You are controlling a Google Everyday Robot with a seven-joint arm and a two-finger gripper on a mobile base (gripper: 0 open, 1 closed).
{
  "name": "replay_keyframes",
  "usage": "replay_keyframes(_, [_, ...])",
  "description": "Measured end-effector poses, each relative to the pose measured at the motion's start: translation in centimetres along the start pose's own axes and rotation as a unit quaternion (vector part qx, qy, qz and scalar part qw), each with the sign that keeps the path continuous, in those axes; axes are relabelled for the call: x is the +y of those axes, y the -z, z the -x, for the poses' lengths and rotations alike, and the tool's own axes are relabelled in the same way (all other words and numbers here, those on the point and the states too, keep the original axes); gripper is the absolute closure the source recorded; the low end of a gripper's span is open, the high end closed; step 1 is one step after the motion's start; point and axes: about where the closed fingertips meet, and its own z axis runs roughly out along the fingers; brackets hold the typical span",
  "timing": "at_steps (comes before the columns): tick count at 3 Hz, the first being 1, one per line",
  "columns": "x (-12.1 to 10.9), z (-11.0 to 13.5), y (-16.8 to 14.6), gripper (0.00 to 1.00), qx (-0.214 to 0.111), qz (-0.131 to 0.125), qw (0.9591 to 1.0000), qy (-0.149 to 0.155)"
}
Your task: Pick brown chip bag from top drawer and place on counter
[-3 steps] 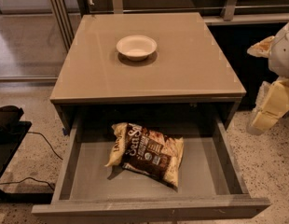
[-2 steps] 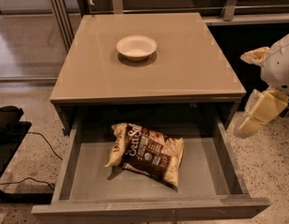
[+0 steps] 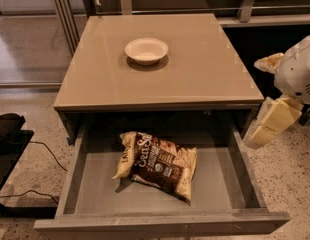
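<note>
The brown chip bag [image 3: 160, 163] lies flat on the bottom of the open top drawer [image 3: 217, 191], left of its middle, with white lettering and a small green mark facing up. The tan counter [image 3: 195, 69] is the glossy top of the cabinet above the drawer. My gripper [image 3: 259, 134] hangs at the right edge of the view, outside the drawer's right wall and just below the counter's front right corner. It points down and to the left and is well apart from the bag.
A white bowl [image 3: 146, 50] stands on the counter, left of centre and toward the back. Black equipment with cables [image 3: 7, 144] sits on the speckled floor to the left. Metal rails run behind the cabinet.
My gripper has moved left and down, from beside the counter's right edge toward the drawer's right wall. The bag, bowl and drawer have not moved.
</note>
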Motion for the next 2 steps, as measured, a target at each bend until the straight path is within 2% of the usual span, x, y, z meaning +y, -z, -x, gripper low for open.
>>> replay_keyframes(1, [0.9,0.3,-3.4,0.0,-0.02,0.02,0.9994,-0.019])
replay_keyframes(2, [2.4,0.4,-8.2,0.0,-0.06,0.039,0.9969,-0.034])
